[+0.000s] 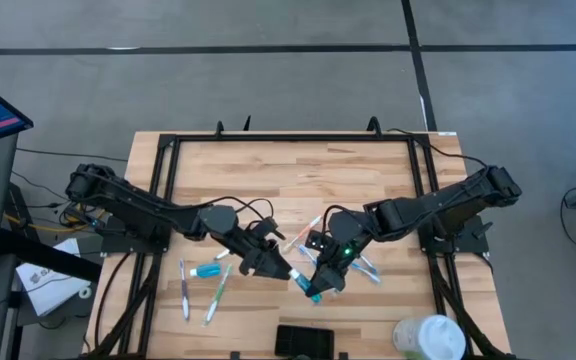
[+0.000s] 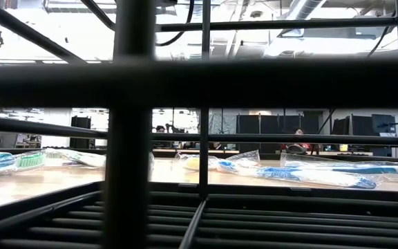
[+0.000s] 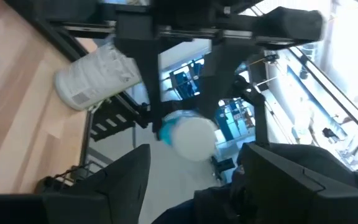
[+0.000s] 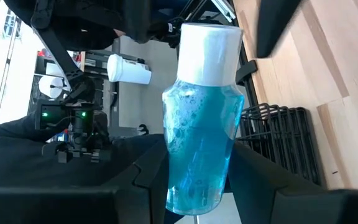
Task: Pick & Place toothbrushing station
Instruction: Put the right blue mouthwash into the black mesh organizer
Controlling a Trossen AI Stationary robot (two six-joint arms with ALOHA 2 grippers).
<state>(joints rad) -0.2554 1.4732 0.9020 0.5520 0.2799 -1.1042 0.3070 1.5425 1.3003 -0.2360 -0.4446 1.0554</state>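
My right gripper is shut on a clear bottle of blue liquid with a white cap, near the table's middle front. My left gripper is open and faces the bottle from the table's left. Its two fingers stand on either side of the white cap, and I cannot tell whether they touch it. The black toothbrushing station rests flat at the table's near edge. Its bars fill the low view. My right gripper pinches the bottle's lower body between its two fingers, one on each side. The bottle points forward along the fingers, cap end away from the gripper and toward my left gripper. Its body seems clear of the table.
Toothbrushes and a small blue tube lie on the table's front left. More packaged brushes lie under my right arm. A white round container stands at the front right corner. A black frame borders the table.
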